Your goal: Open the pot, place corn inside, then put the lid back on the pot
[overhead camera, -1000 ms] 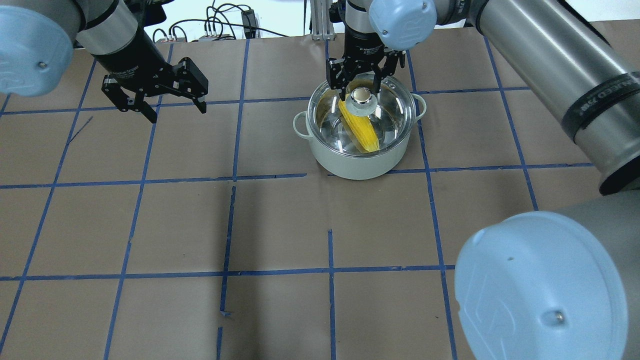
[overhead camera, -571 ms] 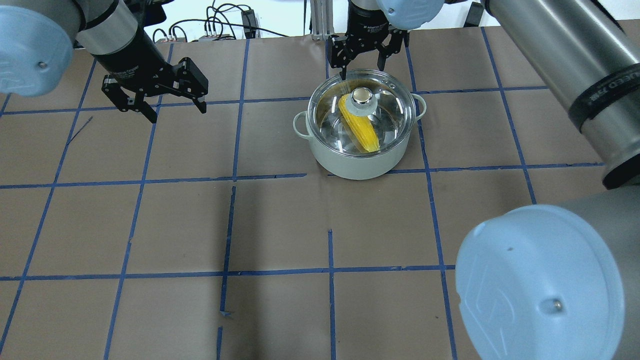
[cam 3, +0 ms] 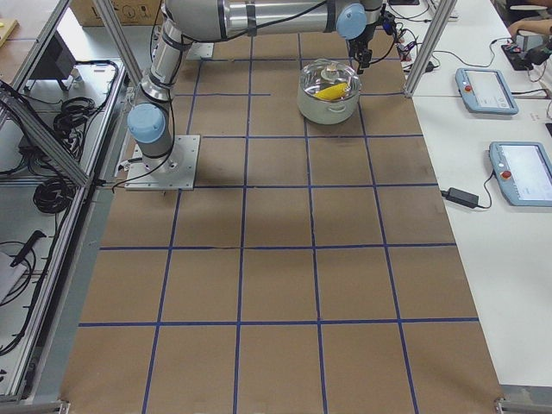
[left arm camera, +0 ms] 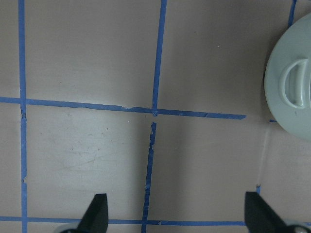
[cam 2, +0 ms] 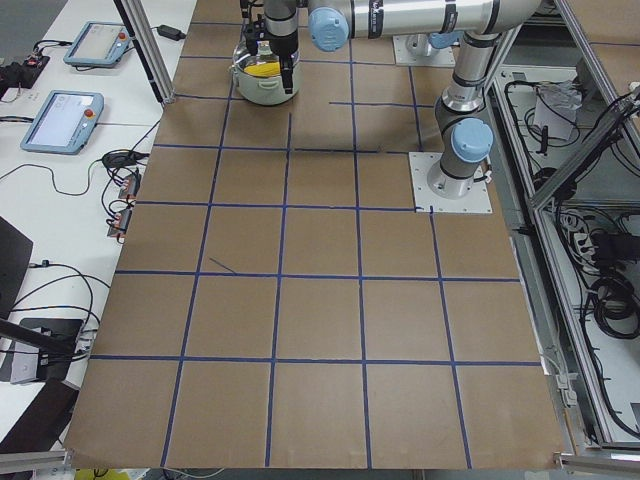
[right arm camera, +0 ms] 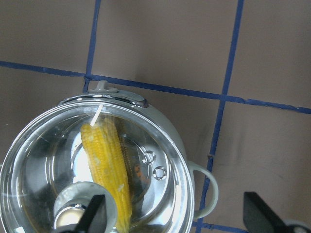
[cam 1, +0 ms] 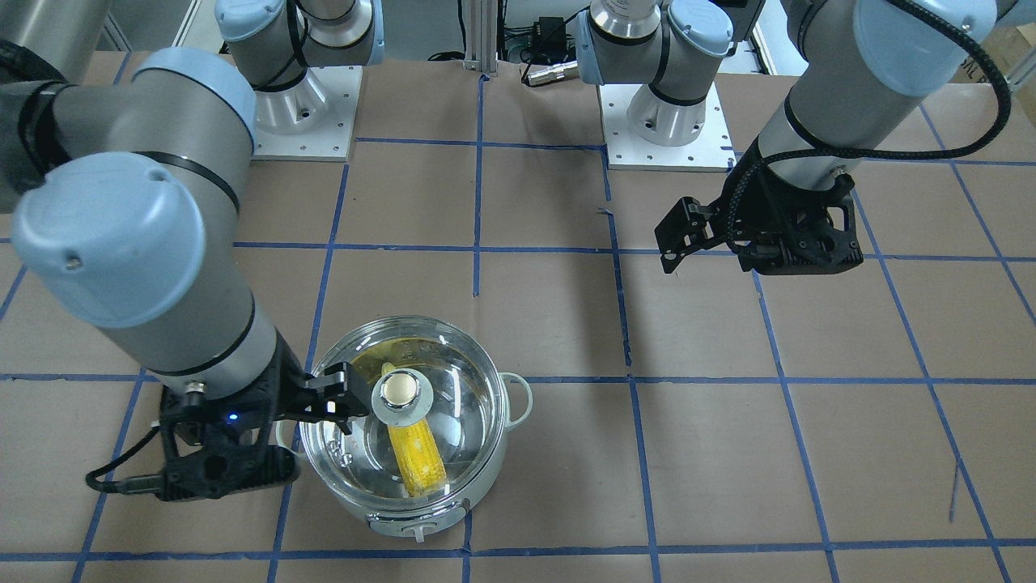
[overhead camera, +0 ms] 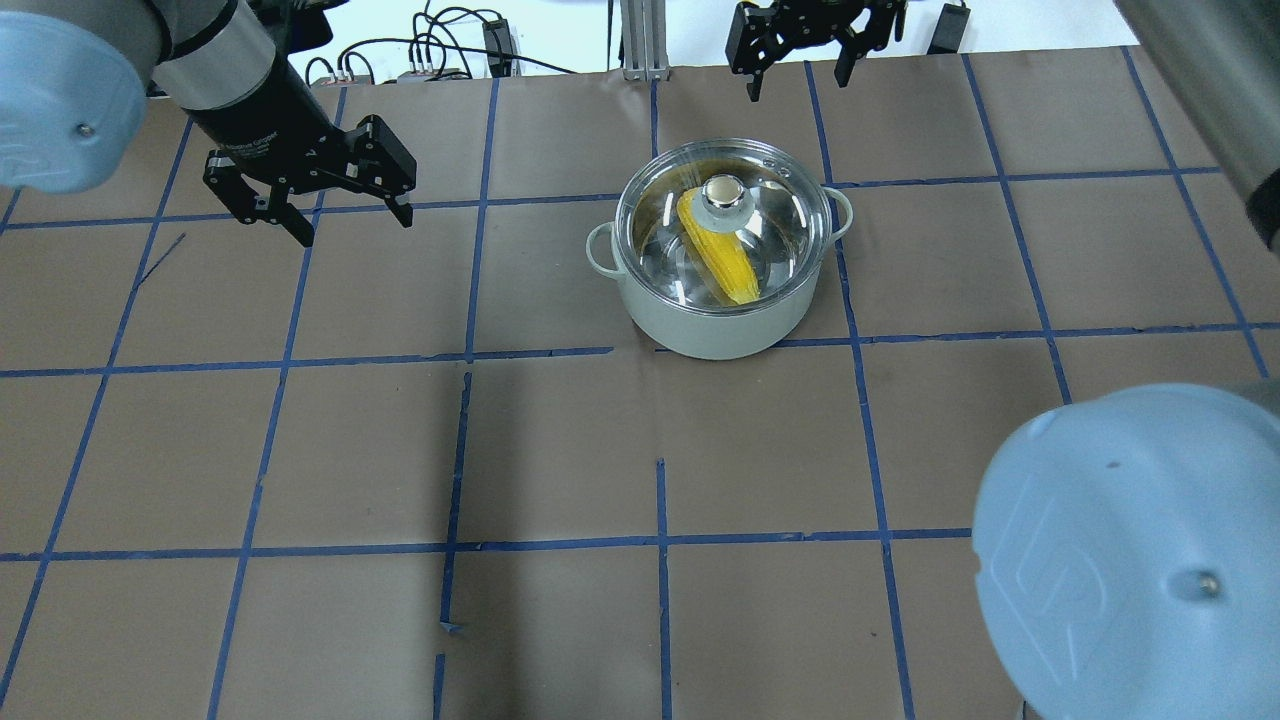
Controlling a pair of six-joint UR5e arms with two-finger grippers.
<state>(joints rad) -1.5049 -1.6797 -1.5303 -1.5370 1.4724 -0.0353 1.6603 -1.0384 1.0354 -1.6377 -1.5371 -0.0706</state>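
Observation:
The pale-green pot point(overhead camera: 700, 330) stands on the brown table right of centre, toward the far side. Its clear glass lid point(overhead camera: 780, 230) sits on it, closed. Through the glass the yellow corn point(overhead camera: 720, 255) shows lying inside, as in the right wrist view, where the corn point(right arm camera: 104, 162) lies under the lid point(right arm camera: 39, 160). My right gripper point(overhead camera: 800, 65) hangs open and empty, raised over the pot's right-hand rim, clear of the knob; in the front view the right gripper point(cam 1: 348, 398) overlaps the lid's edge. My left gripper point(overhead camera: 355, 225) hovers open and empty, well to the pot's left.
Blue tape lines grid the brown table cover point(overhead camera: 560, 450). Cables point(overhead camera: 450, 45) lie past the far edge. The arm bases point(cam 1: 676, 121) stand at the robot's side. The pot's side point(left arm camera: 291, 92) shows at the right edge of the left wrist view.
My right gripper has lifted off the lid knob and moved to the right. The lid stays on the pot. The left arm has not moved.

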